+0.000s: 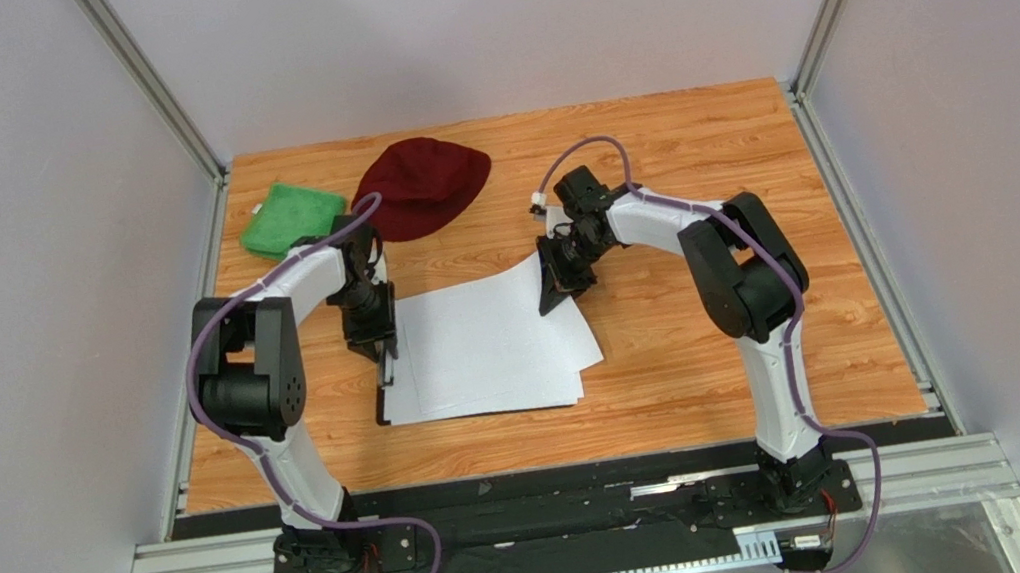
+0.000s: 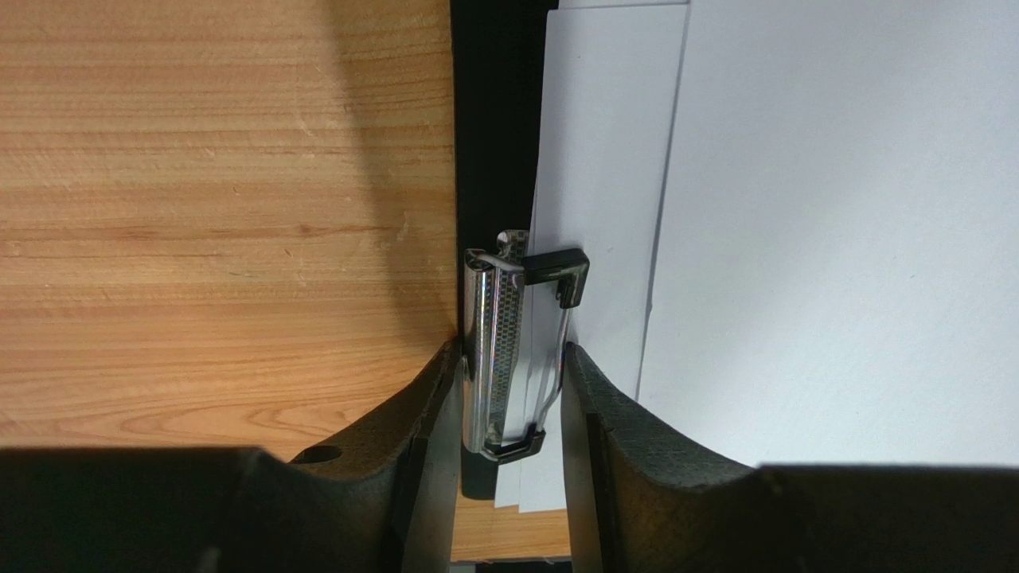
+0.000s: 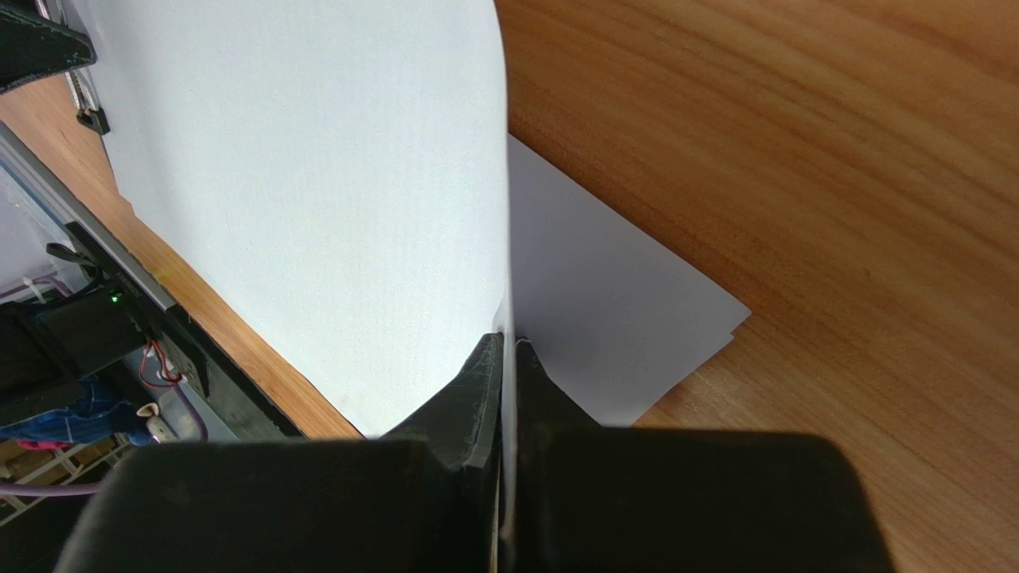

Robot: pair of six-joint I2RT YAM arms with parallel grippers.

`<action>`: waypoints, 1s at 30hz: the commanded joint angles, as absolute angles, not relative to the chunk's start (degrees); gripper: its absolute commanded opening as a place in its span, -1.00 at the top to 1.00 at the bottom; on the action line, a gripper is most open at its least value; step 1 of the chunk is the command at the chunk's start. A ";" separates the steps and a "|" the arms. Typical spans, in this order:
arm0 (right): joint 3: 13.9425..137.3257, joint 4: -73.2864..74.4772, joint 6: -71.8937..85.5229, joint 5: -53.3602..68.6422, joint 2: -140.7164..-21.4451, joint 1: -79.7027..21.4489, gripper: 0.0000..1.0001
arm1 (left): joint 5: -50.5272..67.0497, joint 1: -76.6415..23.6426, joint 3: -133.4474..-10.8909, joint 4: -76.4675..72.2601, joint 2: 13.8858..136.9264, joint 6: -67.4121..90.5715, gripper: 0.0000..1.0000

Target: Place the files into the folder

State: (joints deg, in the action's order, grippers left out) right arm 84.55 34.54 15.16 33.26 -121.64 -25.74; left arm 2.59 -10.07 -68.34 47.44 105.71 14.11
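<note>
The files (image 1: 487,343) are white sheets stacked mid-table on the black folder (image 1: 385,396), which shows only along its left edge. In the left wrist view the folder (image 2: 490,119) runs as a dark strip beside the files (image 2: 837,215). Its silver clip (image 2: 496,358) sits between the fingers of my left gripper (image 2: 512,349), which touch it on both sides. My right gripper (image 1: 564,279) is at the stack's far right corner. In its wrist view the right gripper (image 3: 508,340) is shut on the edge of one sheet (image 3: 323,191), lifted above the other sheets (image 3: 610,322).
A dark red cap (image 1: 425,181) and a green cloth (image 1: 290,216) lie at the back left, just behind the left arm. Metal rails border the wooden table (image 1: 723,346) on both sides, with grey walls beyond.
</note>
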 commanded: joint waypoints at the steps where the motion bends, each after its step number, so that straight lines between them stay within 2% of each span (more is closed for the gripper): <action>1: 81.31 32.27 22.75 31.55 -116.46 -25.40 0.89 | 2.55 -10.19 -65.14 47.82 104.51 19.59 0.29; 4: 77.70 28.22 26.45 32.87 -114.17 -25.66 0.85 | 4.57 -10.20 -63.73 46.23 103.54 22.49 0.38; 9: 78.48 29.27 24.62 32.25 -114.69 -25.66 0.81 | 5.62 -10.20 -62.49 45.44 100.99 25.66 0.37; 14: 81.56 31.90 20.92 33.57 -117.24 -25.66 0.82 | 5.89 -10.20 -63.37 46.67 100.37 24.00 0.00; 21: 82.79 32.34 19.51 33.84 -118.47 -25.58 0.86 | 4.30 -10.37 -63.02 47.64 101.16 21.97 -0.06; 26: 82.88 32.34 19.07 33.49 -118.74 -25.66 0.88 | 2.81 -10.90 -62.93 47.20 102.48 21.01 0.06; 27: 82.88 32.26 19.07 33.40 -118.65 -25.66 0.88 | 2.90 -10.90 -62.76 46.94 103.00 20.92 0.12; 28: 82.79 32.08 18.90 33.31 -118.48 -25.66 0.87 | 2.73 -10.90 -63.01 46.93 103.27 20.83 0.30; 30: 82.62 32.08 18.46 33.14 -118.30 -25.66 0.85 | 2.99 -10.90 -63.10 46.41 103.18 20.66 0.48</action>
State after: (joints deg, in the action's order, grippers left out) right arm 81.06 32.60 20.14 32.99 -118.30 -25.69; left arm 4.10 -10.66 -63.31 47.11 102.10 22.13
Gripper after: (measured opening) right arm 0.068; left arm 0.354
